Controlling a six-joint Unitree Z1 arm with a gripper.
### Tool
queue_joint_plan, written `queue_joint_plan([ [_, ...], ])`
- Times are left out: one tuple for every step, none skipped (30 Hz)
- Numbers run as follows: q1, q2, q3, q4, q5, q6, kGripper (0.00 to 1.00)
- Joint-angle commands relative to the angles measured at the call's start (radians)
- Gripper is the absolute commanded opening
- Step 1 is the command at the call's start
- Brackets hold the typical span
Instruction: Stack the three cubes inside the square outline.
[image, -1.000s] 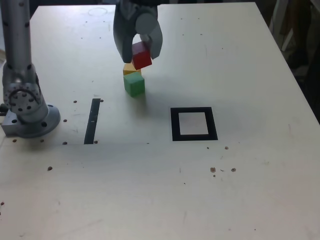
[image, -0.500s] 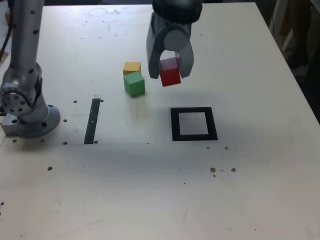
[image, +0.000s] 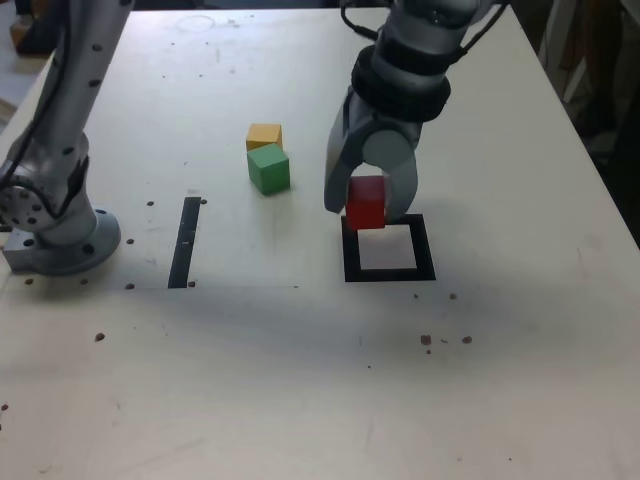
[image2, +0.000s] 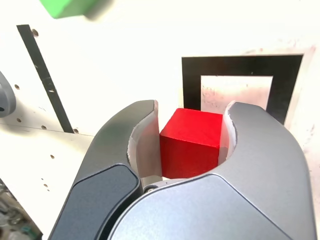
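As I look past my tips, bench (image: 480, 370): spread out beneath me
My pincer (image: 371, 205): closed on the red cube
Square outline (image: 427, 250): just below my pincer, overlapped by it in the exterior view
Red cube (image2: 191, 142): between my fingers, above the bench
Green cube (image: 269, 170), yellow cube (image: 264, 136): on the bench, off to my pincer's side, close together

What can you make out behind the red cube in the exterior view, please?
Behind the red cube are the gripping hand and the upper left corner of the black square outline; that corner is covered, while the frame's right and bottom sides show.
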Motion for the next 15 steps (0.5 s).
queue_joint_plan([
  [0.0,0.02,-0.012,-0.001,-0.001,0.006,0.34],
  [-0.001,0.025,-0.015,-0.002,-0.001,0.007,0.34],
  [-0.001,0.034,-0.019,-0.004,0.0,0.011,0.34],
  [-0.002,0.041,-0.023,-0.005,0.0,0.015,0.34],
  [-0.002,0.047,-0.027,-0.006,0.0,0.018,0.34],
  [-0.003,0.053,-0.03,-0.007,0.001,0.021,0.34],
  [-0.003,0.058,-0.032,-0.008,0.002,0.024,0.34],
  [-0.003,0.064,-0.033,-0.009,0.003,0.026,0.34],
  [-0.003,0.068,-0.035,-0.009,0.003,0.027,0.34],
  [-0.003,0.073,-0.037,-0.01,0.004,0.028,0.34],
  [-0.004,0.077,-0.039,-0.01,0.005,0.028,0.34],
  [-0.004,0.082,-0.041,-0.011,0.006,0.029,0.34],
  [-0.005,0.086,-0.044,-0.011,0.006,0.029,0.34],
  [-0.005,0.09,-0.046,-0.011,0.006,0.029,0.34],
  [-0.006,0.093,-0.048,-0.012,0.006,0.03,0.34],
])
